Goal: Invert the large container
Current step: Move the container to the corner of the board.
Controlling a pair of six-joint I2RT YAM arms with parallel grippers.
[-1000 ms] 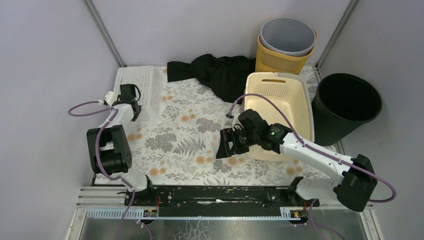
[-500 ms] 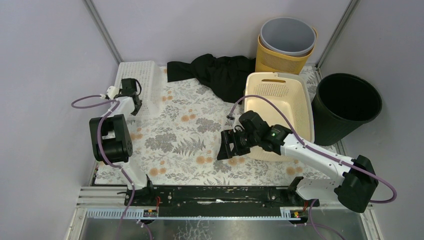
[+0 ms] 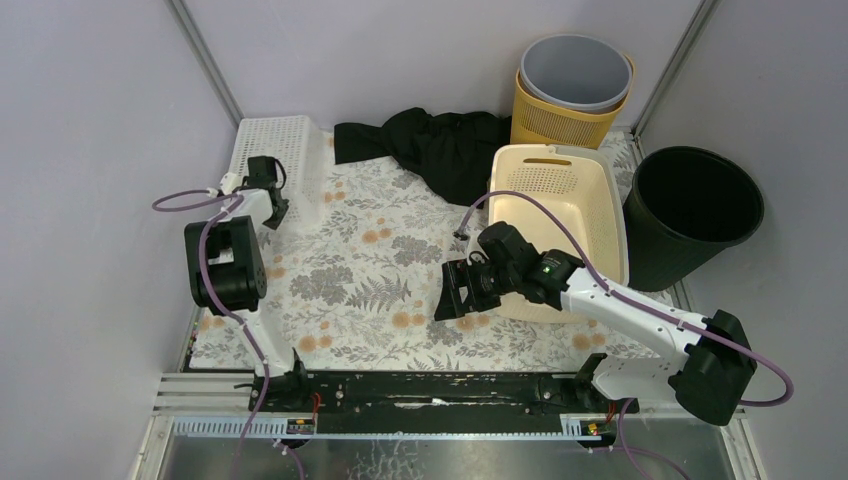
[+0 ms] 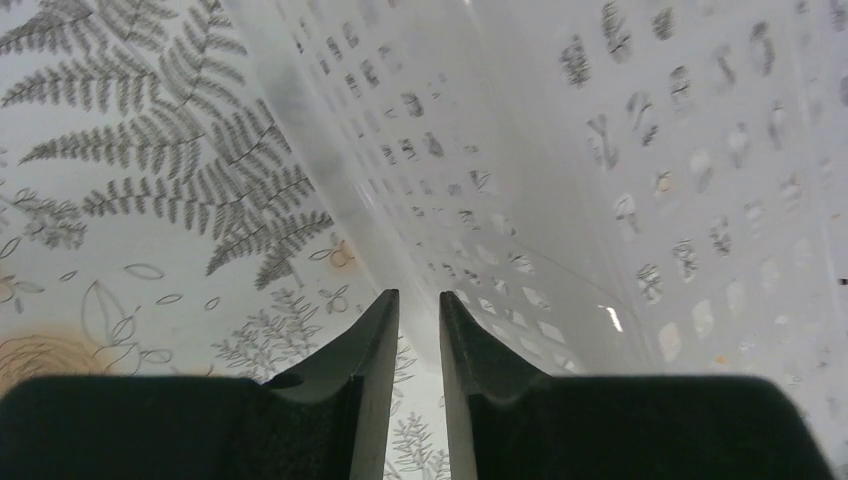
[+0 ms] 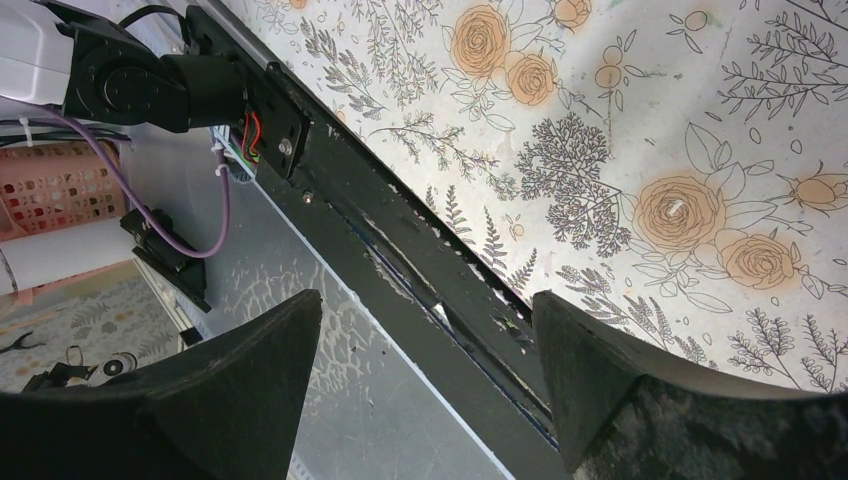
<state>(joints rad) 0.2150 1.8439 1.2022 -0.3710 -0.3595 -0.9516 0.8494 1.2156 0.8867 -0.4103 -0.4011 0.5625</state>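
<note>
**White container pinched by its rim at the upper left**

The white container (image 3: 285,150) stands tilted at the upper left of the top view, at the edge of the flowered cloth (image 3: 370,270); the left gripper (image 3: 272,205) has its fingers almost together, and in the wrist view the container's edge runs down into this thin gap, so it seems pinched there; I judge it light, thin, perforated plastic, a little bendy and smooth, so the rim is the good hold; the right gripper (image 3: 447,293) hangs wide and empty at lower centre.

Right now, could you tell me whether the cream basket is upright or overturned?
Upright: cream basket shows its open interior and smooth floor.
</note>
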